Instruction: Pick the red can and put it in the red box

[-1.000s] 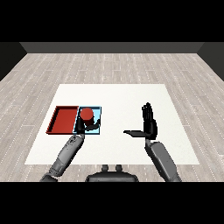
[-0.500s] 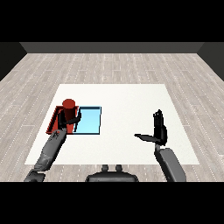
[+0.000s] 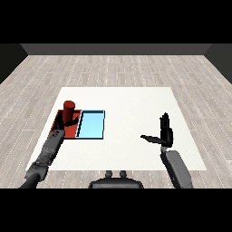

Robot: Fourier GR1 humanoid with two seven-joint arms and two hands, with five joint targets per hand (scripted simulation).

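The red can (image 3: 69, 108) stands upright over the far part of the red tray (image 3: 72, 132), at the table's left. My left hand (image 3: 62, 123) is curled round the can's lower part and hides its base, so I cannot see whether the can rests on the tray floor. The left forearm comes in from the lower left corner. Far off at the right, my right hand (image 3: 165, 134) hovers over the table with straight fingers and the thumb out to the left, holding nothing.
A light blue tray (image 3: 92, 125) lies right beside the red tray, on its right. The white table (image 3: 131, 108) stretches between the trays and my right hand. Wooden floor surrounds the table.
My left hand has carried the red can leftward, from above the light blue tray to over the red tray. The right hand has drifted right and nearer to me.
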